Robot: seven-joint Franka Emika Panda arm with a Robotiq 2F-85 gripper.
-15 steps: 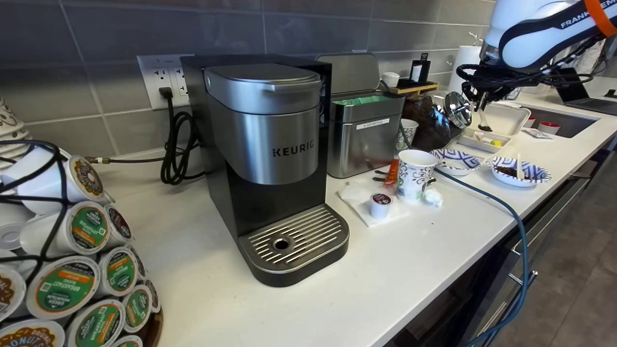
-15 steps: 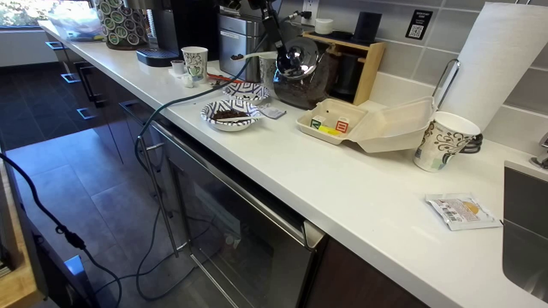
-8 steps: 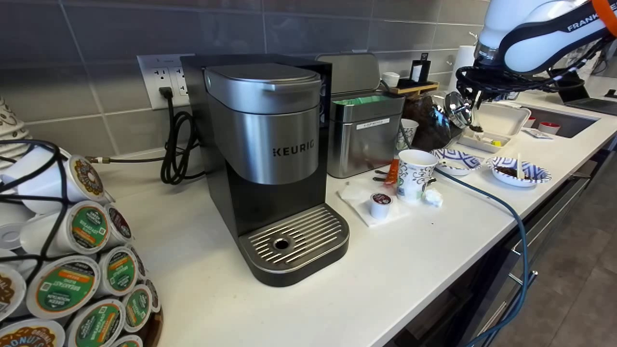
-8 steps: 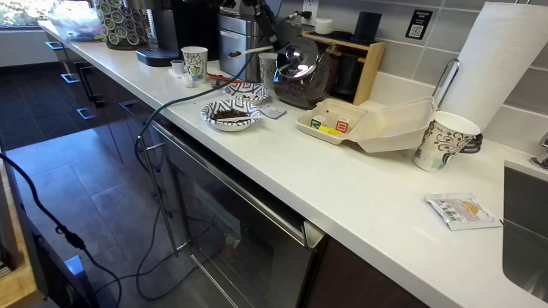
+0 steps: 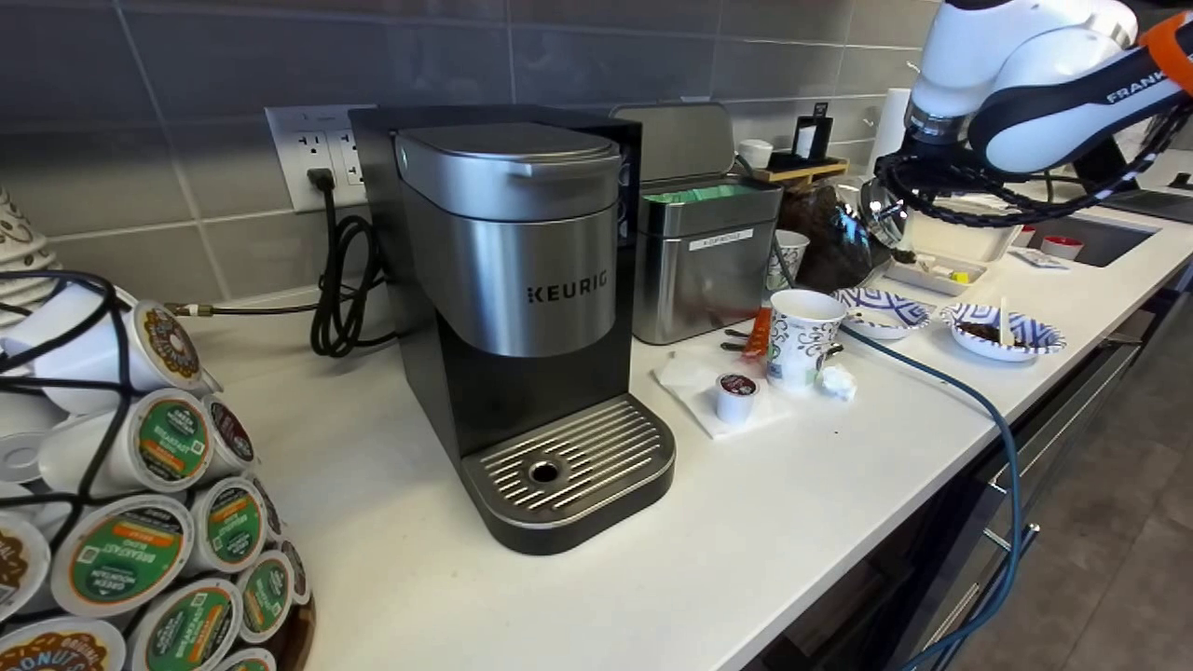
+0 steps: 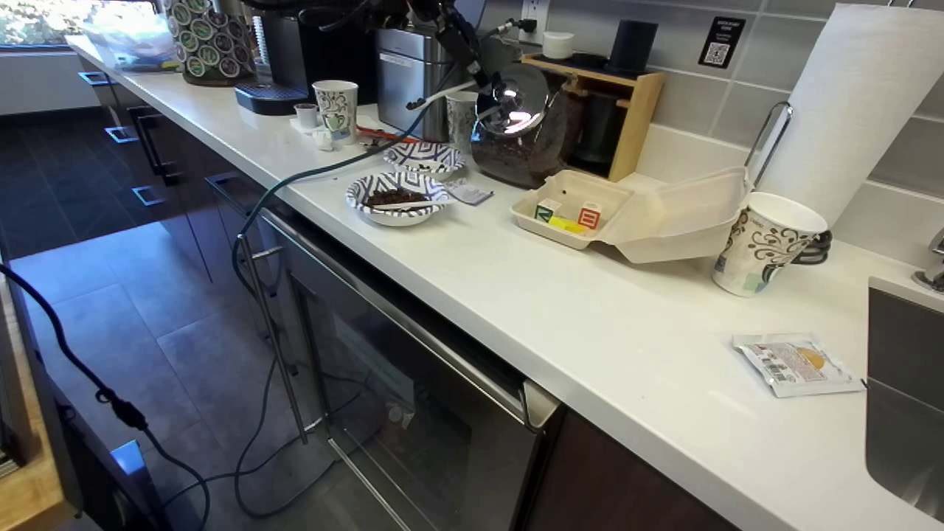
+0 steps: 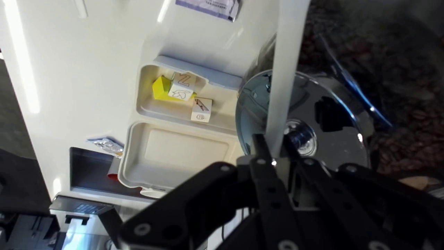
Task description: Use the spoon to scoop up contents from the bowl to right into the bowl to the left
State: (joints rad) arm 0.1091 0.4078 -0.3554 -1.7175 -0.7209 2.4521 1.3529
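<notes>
Two patterned paper bowls share the counter (image 6: 627,332): the left bowl (image 5: 885,303), my landmark, and the right bowl (image 6: 398,219), just beside it toward the counter's front edge. I take the right bowl as the source, since it holds the dark contents (image 6: 391,197), with a second white utensil (image 6: 431,203) lying in it. The glass jar (image 6: 509,158) stands behind the left bowl.

The gripper (image 7: 274,146) is higher than the left bowl and off to its jar side, fingers (image 7: 259,149) pinching the spoon (image 7: 284,78) by its handle. So the spoon is in the air, and in both exterior views its dark-tipped scoop end (image 6: 416,104) shows above the left bowl; how high, and how well centred, these angles leave uncertain.

The coming move turns on that relation: scoop end out in front, left bowl seemingly beneath it, gripper back by the jar's lid (image 6: 516,96). The long axis runs from the fingers out toward the left bowl, and in an exterior view it slants downward to the scoop end. I judge the carrying nearly complete, the tipping not yet done. A descent, then a roll about the handle's length, seems called for; rolled too early, the load could scatter.
</notes>
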